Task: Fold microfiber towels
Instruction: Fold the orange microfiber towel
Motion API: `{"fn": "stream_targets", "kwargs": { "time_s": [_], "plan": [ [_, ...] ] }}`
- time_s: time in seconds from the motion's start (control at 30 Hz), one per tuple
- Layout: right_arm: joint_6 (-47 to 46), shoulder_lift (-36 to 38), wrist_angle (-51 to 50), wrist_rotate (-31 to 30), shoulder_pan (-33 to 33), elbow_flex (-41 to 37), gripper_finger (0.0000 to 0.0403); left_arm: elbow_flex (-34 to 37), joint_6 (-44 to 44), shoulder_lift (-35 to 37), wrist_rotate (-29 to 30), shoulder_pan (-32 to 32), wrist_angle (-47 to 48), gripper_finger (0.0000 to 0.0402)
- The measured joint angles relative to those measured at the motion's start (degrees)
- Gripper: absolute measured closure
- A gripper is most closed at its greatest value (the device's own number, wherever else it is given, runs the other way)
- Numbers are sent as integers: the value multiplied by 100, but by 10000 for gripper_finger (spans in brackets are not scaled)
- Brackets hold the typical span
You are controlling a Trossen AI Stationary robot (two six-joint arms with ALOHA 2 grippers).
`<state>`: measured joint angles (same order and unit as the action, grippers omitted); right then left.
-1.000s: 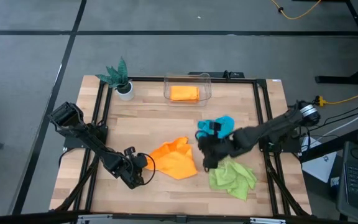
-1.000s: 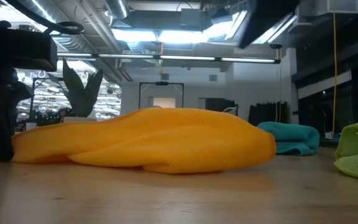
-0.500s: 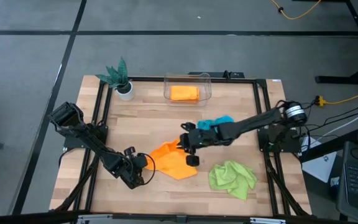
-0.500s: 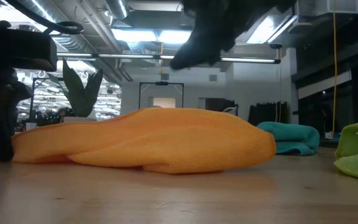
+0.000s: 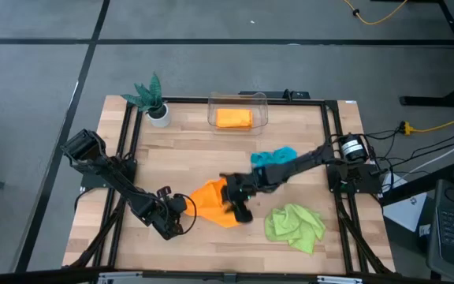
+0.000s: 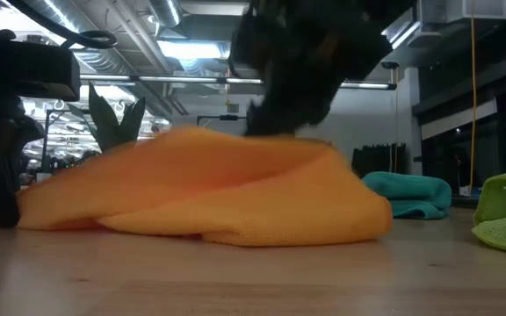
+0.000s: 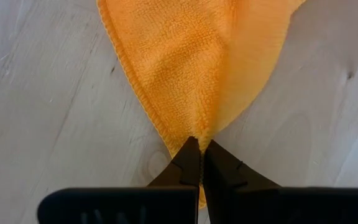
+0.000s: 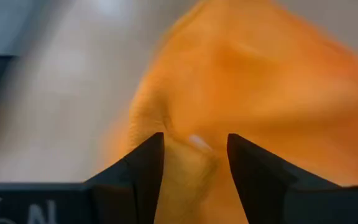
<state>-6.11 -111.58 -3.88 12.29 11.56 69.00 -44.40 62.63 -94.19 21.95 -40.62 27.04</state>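
An orange towel (image 5: 211, 199) lies crumpled at the table's middle front, between my two grippers. My left gripper (image 5: 184, 211) is shut on its left corner. My right gripper (image 5: 232, 205) stands open, tipped down onto the towel's right part, with a ridge of orange cloth (image 8: 194, 146) between its fingers. A teal towel (image 5: 275, 157) lies bunched behind the right arm. A lime green towel (image 5: 294, 223) lies crumpled at the front right. A second orange towel (image 5: 233, 118) lies folded in a clear bin at the back. My left gripper pinches the orange towel's pointed corner (image 7: 191, 132) between its two fingertips, coming slanting down from the table's left. The corner lies low at the tabletop and the cloth fans out away from the fingers. My right gripper comes slanting down from the table's right onto the towel's raised top (image 6: 262, 140). Its open fingers (image 8: 143, 165) straddle a ridge of cloth. Blur hides how much cloth lies between them.
A clear bin (image 5: 238, 99) stands at the back middle and a potted green plant (image 5: 153, 98) at the back left. A black frame (image 5: 124, 150) runs around the wooden tabletop. Bare wood lies between the towels and the bin.
My right gripper has gone from beside the teal towel toward the table's left and down, tipping its fingers downward, and has come onto the orange towel. The towel's top has bulged up on its left side; its left corner has stayed in my left gripper.
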Motion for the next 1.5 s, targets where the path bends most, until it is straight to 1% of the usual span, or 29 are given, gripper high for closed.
{"fn": "stream_targets", "kwargs": {
  "time_s": [0.03, 0.1, 0.33, 0.4, 0.53, 0.57, 0.63, 0.83, 1.03, 1.17, 1.27, 1.5],
  "plan": [
    [-67, 5, 108, 225, 81, 8, 229, 0, 0, 0, 1, 0, -2, 401],
    [-144, 78, 152, 442, 247, 5, 237, 0, 0, 0, 1, 0, -3, 401],
    [-258, 60, 121, 352, 838, 62, 251, 0, 13, -2, 39, -4, -7, 401],
    [-286, 58, 88, 22, 981, 60, 251, 0, 17, -2, 39, -4, -8, 401],
    [-287, 60, 148, -931, 1116, 64, 251, 0, 24, -2, 42, -4, -10, 401],
    [-306, 59, 141, -1097, 1147, 64, 251, 0, 24, -2, 42, -4, -10, 401],
    [-433, 46, 131, -1240, 1197, 64, 251, 0, 25, -2, 42, -3, -10, 401],
    [-545, 36, 226, -1274, 1188, 64, 251, 0, 26, -2, 44, -2, -12, 401],
    [-434, 11, 623, -1276, 1197, 64, 251, 0, 31, -2, 69, -2, -17, 401],
    [-391, -224, 1048, -1238, 1192, 70, 251, 0, 34, -4, 86, -4, -21, 401],
    [-389, -424, 1081, -1246, 1190, 62, 251, 2, 37, -4, 94, -4, -33, 401],
    [-388, -522, 1110, -1265, 1203, 69, 251, 2, 37, -4, 97, -2, -54, 401]
  ]
}}
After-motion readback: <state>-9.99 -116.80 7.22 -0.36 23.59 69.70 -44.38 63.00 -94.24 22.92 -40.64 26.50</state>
